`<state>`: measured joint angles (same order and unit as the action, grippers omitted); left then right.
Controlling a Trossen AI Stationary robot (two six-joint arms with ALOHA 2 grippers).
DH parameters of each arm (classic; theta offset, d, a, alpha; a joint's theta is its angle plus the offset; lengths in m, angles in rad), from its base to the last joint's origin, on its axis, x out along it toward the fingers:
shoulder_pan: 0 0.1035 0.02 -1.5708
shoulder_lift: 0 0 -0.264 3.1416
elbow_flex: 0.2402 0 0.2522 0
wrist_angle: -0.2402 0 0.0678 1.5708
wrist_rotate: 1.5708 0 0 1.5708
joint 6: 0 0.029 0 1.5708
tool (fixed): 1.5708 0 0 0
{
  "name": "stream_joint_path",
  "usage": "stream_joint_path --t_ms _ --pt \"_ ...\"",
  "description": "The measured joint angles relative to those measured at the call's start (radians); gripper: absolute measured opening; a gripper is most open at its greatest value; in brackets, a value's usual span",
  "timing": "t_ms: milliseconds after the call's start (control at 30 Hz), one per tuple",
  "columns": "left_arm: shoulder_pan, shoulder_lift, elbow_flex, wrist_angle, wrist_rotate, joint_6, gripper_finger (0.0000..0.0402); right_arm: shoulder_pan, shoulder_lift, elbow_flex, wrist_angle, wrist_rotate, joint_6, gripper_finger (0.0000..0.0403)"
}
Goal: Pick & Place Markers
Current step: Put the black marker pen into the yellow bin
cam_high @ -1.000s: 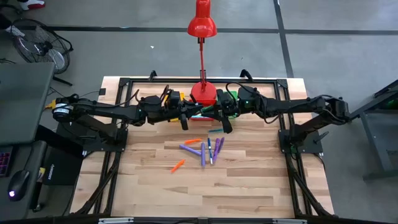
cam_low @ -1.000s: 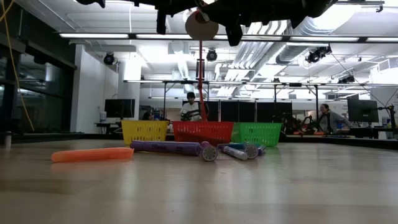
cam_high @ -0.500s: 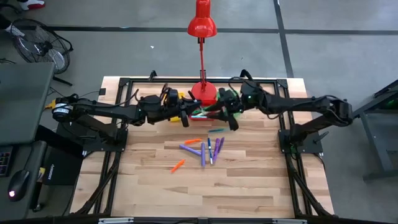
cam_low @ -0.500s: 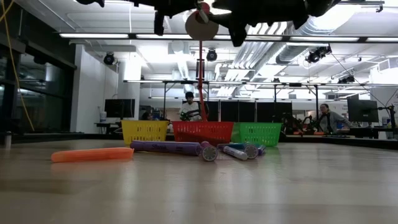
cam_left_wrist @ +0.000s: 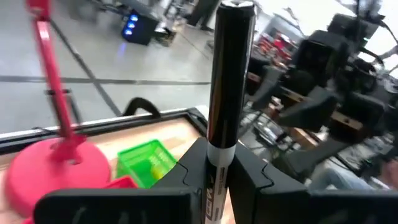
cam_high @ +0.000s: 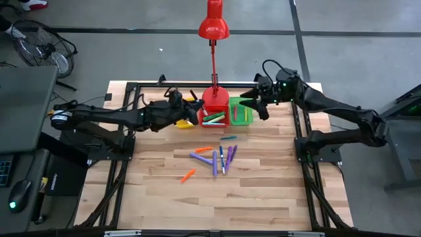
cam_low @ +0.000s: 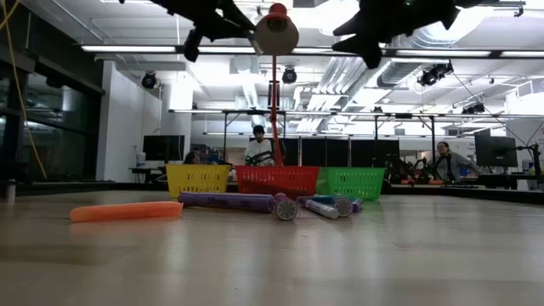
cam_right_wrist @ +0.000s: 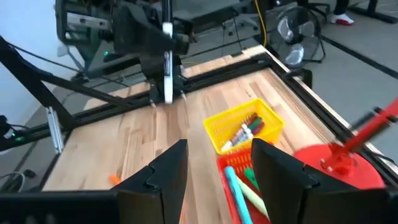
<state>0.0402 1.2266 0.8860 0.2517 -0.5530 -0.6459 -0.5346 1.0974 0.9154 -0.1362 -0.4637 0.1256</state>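
Both arms drawn apart since a second ago, left gripper (cam_left_wrist: 214, 180) clamped on black marker (cam_left_wrist: 227, 81) standing lengthwise out past its fingers, above yellow bin (cam_right_wrist: 244, 127), right gripper (cam_right_wrist: 214, 171) part open, empty, beside green bin (cam_high: 241, 113), loose markers (cam_high: 216, 157) on table (cam_high: 263, 191) nearer front

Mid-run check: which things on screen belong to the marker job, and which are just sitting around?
Job:
- loose markers on the table
- black marker, clamped in the left gripper
- right gripper, jaws open, empty
- yellow bin, red bin, green bin

Lying about:
- red lamp
- floor fan
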Motion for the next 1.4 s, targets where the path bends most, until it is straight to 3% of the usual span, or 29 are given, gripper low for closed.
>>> stream_joint_path --t_ms 300,433,667,800,900,1167,1400 --pt "0.000 -0.098 0.007 -0.115 -0.122 -0.021 0.0031 -0.047 -0.051 0.000 -0.121 0.000 -0.052 0.0165" --pt "0.038 -0.119 0.080 -0.310 -0.130 -0.062 0.0031 -0.058 -0.052 0.000 -0.155 0.000 -0.060 0.0164" --pt "0.206 -0.038 0.294 -0.737 0.085 -0.271 0.0031 -0.062 -0.052 0.000 -0.178 0.000 -0.080 0.0162" --pt "0.294 0.011 0.343 -0.883 0.248 -0.360 0.0031 -0.062 -0.052 0.000 -0.177 0.000 -0.082 0.0161" --pt "0.343 0.040 0.352 -0.903 0.344 -0.400 0.0031 -0.061 -0.052 0.000 -0.178 0.001 -0.082 0.0157" --pt "0.447 0.111 0.350 -1.064 0.440 -0.493 0.0031 -0.061 -0.052 0.000 -0.179 0.000 -0.082 0.0159" --pt "0.473 0.193 0.350 -1.110 0.487 -0.538 0.0031 -0.061 -0.052 0.000 -0.180 0.000 -0.083 0.0154"
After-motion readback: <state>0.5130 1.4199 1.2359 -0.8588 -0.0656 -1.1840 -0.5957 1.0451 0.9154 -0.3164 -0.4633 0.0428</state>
